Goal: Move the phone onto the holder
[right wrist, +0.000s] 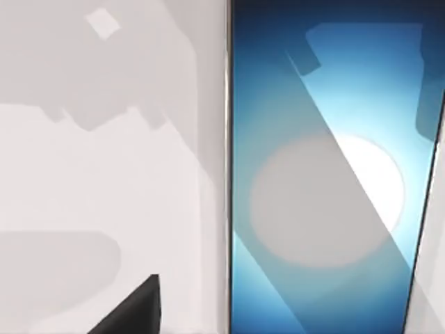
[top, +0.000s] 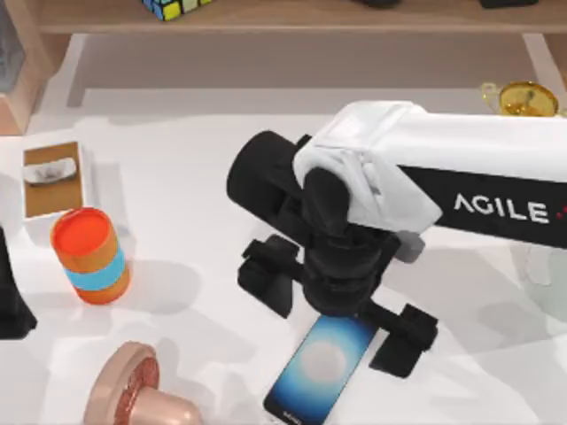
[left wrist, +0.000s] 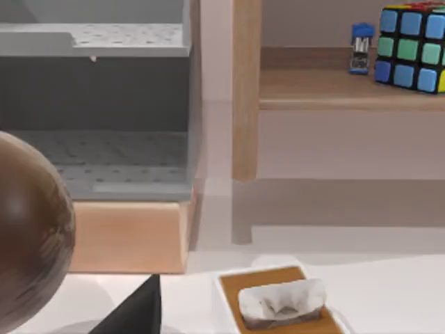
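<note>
The phone [top: 319,370] lies flat near the table's front edge, its blue screen with a white centre facing up; the screen [right wrist: 327,188] is close below in the right wrist view. My right gripper [top: 335,308] hangs over the phone's far end, open, one black finger on each side of it and neither touching it. A pink holder [top: 133,394] with a round part stands at the front left, apart from the phone. My left arm [top: 11,301] is parked at the left edge.
An orange and blue can [top: 89,255] and a tissue box [top: 53,180] stand at the left. A gold trophy [top: 527,97] is at the back right. On the wooden shelf are a colour cube [left wrist: 414,45] and a small blue stapler [left wrist: 360,47], next to a grey rack [left wrist: 97,104].
</note>
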